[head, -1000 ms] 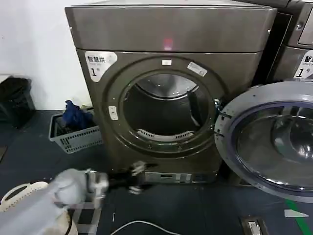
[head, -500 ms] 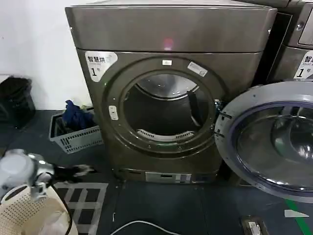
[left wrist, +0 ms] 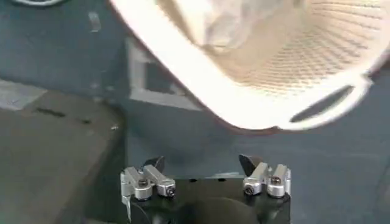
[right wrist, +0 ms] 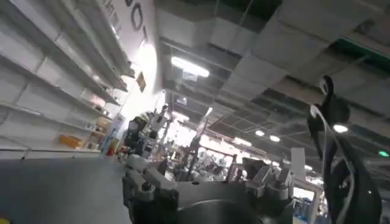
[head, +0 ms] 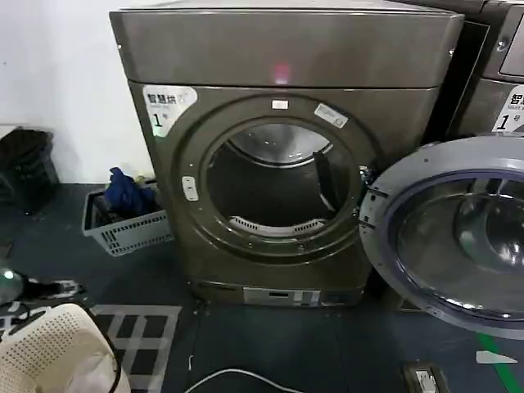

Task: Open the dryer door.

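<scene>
One relation decides whatever you do next: the dryer door already hangs swung wide off the right side of the dryer, hinged at the right edge of the porthole, its pale inner rim and bowl of glass facing out toward you, and the drum stands fully exposed. From the dryer, your left gripper sits low and well off to the left, down by the floor next to the cream laundry basket, just a sliver of the arm showing at the edge of the head view. Its fingers are spread apart and hold nothing; the wrist view looks past them at the basket rim and the dark floor. The door lies up and far to the right of those fingers, across the whole front of the dryer, so the left arm is the farther one. Your right gripper points up toward a ceiling with strip lights, away from the dryer; you cannot tell how its fingers stand. By my reading the opening is done and no reach to the door is called for
</scene>
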Controlling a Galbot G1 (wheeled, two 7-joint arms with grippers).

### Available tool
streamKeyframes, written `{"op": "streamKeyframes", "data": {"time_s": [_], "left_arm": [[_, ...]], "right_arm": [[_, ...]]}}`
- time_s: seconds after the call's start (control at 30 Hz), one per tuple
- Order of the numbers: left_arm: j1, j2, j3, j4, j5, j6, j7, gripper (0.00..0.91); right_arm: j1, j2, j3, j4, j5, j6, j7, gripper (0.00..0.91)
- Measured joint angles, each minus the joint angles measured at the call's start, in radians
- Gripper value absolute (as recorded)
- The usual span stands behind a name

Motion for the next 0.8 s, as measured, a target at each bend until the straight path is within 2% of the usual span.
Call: {"op": "streamKeyframes", "data": {"time_s": [0.13,0.2,0.3,0.8], "left_arm": [[0.029,0.032,0.011,-0.002,0.007,0.000,-0.003,0.907],[0.038,0.032,0.016,0.012,0.027,0.001,0.023,0.907],[0.043,0.042,0.035,0.034,-0.026,0.001,0.069,0.907],[0.079,0.069,0.075,0.070,-0.126,0.002,0.124,0.907]], "right_arm": [[0.008,0.000,-0.010,-0.002,-0.002,-0.001,0.000,0.907],[0.010,-0.001,-0.013,-0.003,-0.003,-0.003,0.000,0.907],[0.004,0.001,-0.013,-0.003,-0.004,-0.006,-0.001,0.907],[0.000,0.011,-0.013,0.007,-0.002,-0.002,-0.003,0.907]]}}
